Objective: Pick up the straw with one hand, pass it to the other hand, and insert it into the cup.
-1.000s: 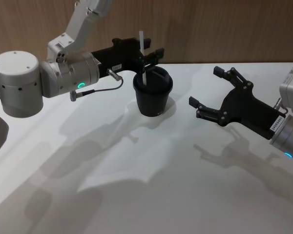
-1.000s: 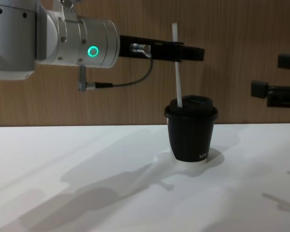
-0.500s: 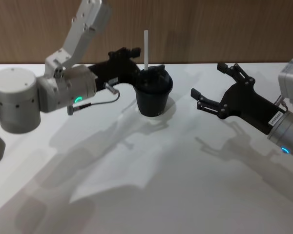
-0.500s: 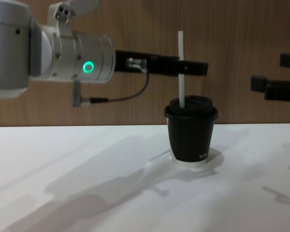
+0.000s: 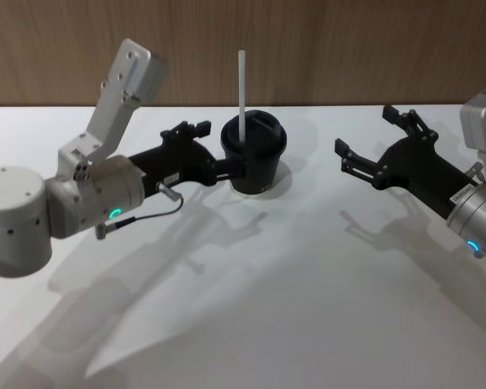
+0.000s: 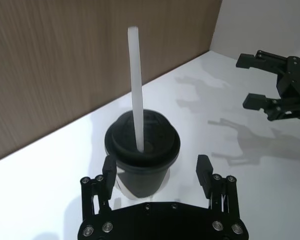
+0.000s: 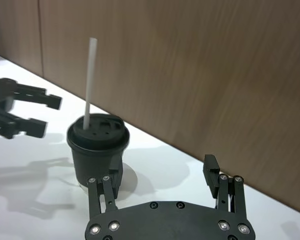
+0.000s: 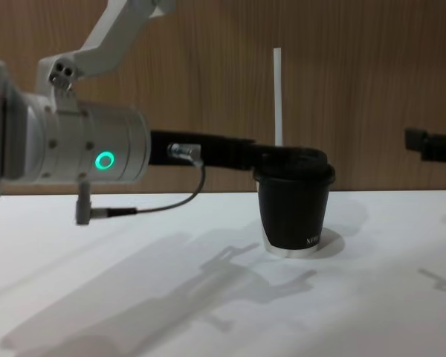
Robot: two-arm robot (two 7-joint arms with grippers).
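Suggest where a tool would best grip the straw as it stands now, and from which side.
Grip the bare upper shaft of the straw, well above the lid of the cup, coming in level from the side. It stands near upright with its lower end in the lid.

The straw's (image 5: 241, 96) lower end disappears inside the cup's (image 5: 254, 166) lid. Pale lettering on the cup is too small to read. The right gripper (image 8: 434, 145) is cut off by the chest view's edge.
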